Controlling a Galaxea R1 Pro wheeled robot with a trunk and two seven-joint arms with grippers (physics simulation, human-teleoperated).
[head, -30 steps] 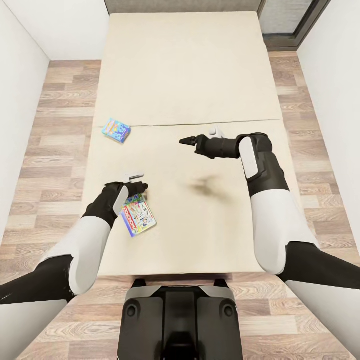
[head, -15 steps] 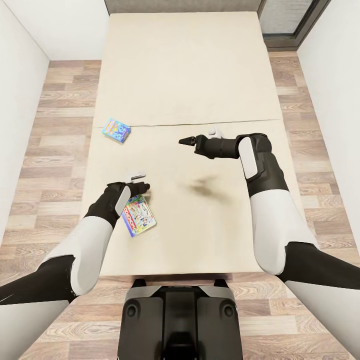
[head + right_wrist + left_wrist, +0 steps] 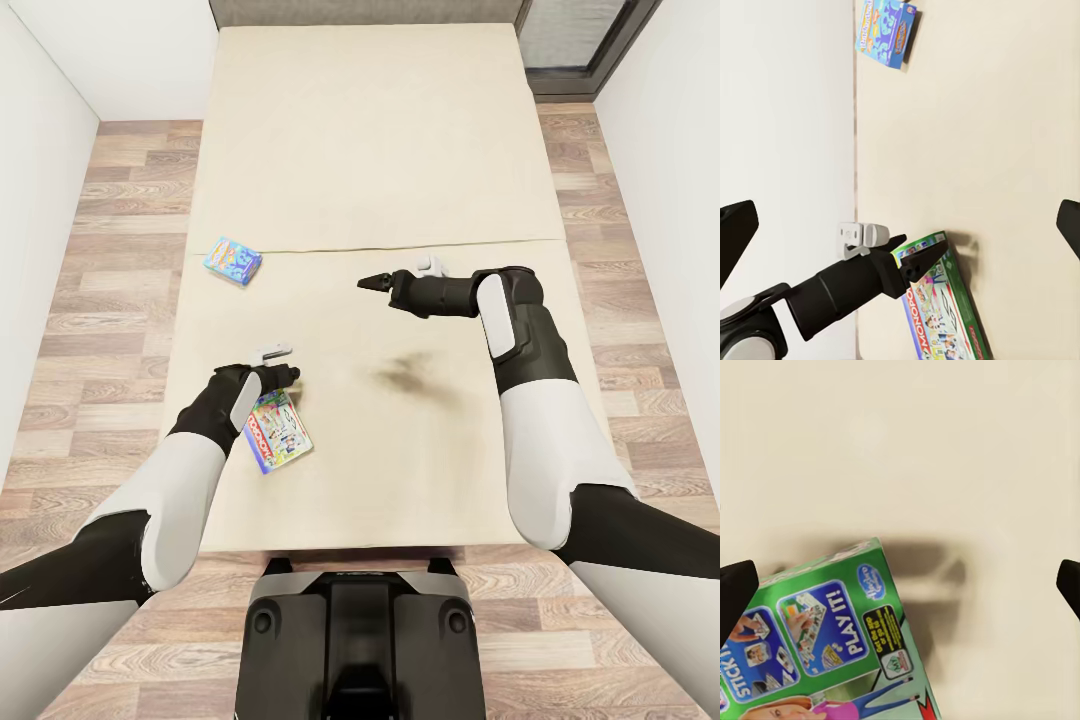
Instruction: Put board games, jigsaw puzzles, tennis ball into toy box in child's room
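Note:
Two board games lie on the bed (image 3: 380, 150). A small blue box (image 3: 232, 261) rests near the bed's left edge, also seen in the right wrist view (image 3: 886, 30). A pale green multicoloured Monopoly box (image 3: 277, 430) lies closer to me, with its printed side in the left wrist view (image 3: 832, 637). My left gripper (image 3: 284, 374) hovers just over that box's far end, open, its fingertips (image 3: 735, 592) wide apart with nothing between them. Over the middle of the bed my right gripper (image 3: 372, 283) is open and empty, looking at the left gripper (image 3: 907, 259) and the Monopoly box (image 3: 941, 307).
Wooden floor (image 3: 110, 250) runs along both sides of the bed, with white walls (image 3: 30, 200) close by. The dark headboard (image 3: 360, 10) is at the far end. My base (image 3: 360, 640) stands at the foot of the bed.
My left gripper has crept slightly forward and right over the far end of the Monopoly box. The right arm and both boxes have stayed put.

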